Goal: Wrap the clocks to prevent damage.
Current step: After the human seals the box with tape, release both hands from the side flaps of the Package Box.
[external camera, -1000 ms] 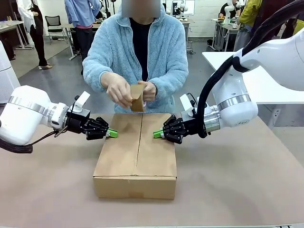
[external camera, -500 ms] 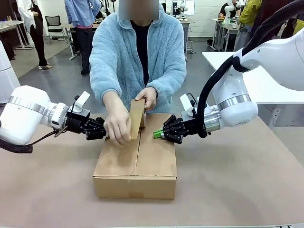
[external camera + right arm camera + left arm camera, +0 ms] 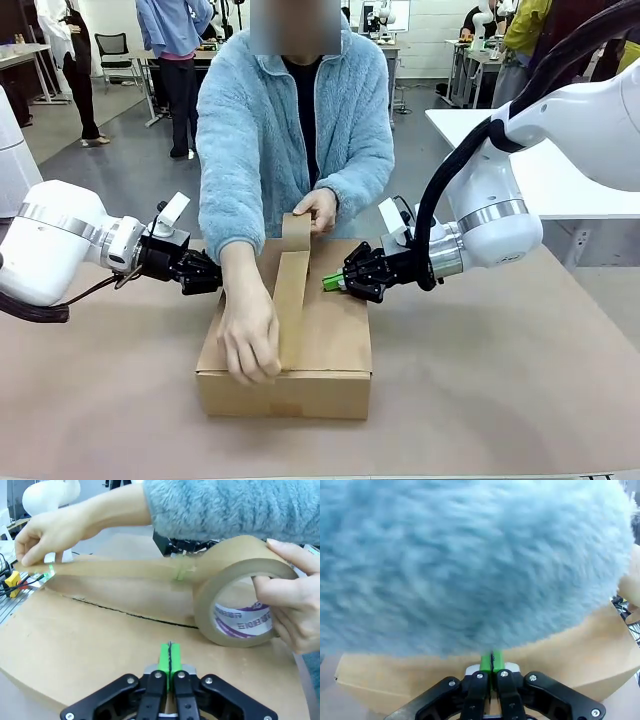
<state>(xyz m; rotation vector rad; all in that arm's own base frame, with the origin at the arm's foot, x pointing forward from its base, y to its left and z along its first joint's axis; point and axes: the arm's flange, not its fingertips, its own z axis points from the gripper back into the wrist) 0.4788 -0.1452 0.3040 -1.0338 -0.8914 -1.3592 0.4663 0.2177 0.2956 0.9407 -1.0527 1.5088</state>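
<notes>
The clocks are out of view. A closed brown carton (image 3: 335,330) lies mid-table. My left gripper (image 3: 492,661) is shut and empty, its green pads pressed on the carton's left top flap (image 3: 560,665), with the person's fuzzy blue sleeve (image 3: 470,565) right in front of it. Shut and empty too, my right gripper (image 3: 331,283) presses on the right flap (image 3: 75,645). The person holds a brown tape roll (image 3: 297,228) at the carton's far edge. Their other hand (image 3: 250,350) draws the tape strip (image 3: 290,300) along the centre seam to the near edge.
The carton sits on a brown tabletop (image 3: 500,400) with free room on both sides and in front. A white table (image 3: 560,180) stands at the back right. Other people stand far behind.
The person lowered the tape roll to the carton's far edge and pulled a strip along the seam to the near edge. Their arm now covers my left fingertips. Both grippers stayed put.
</notes>
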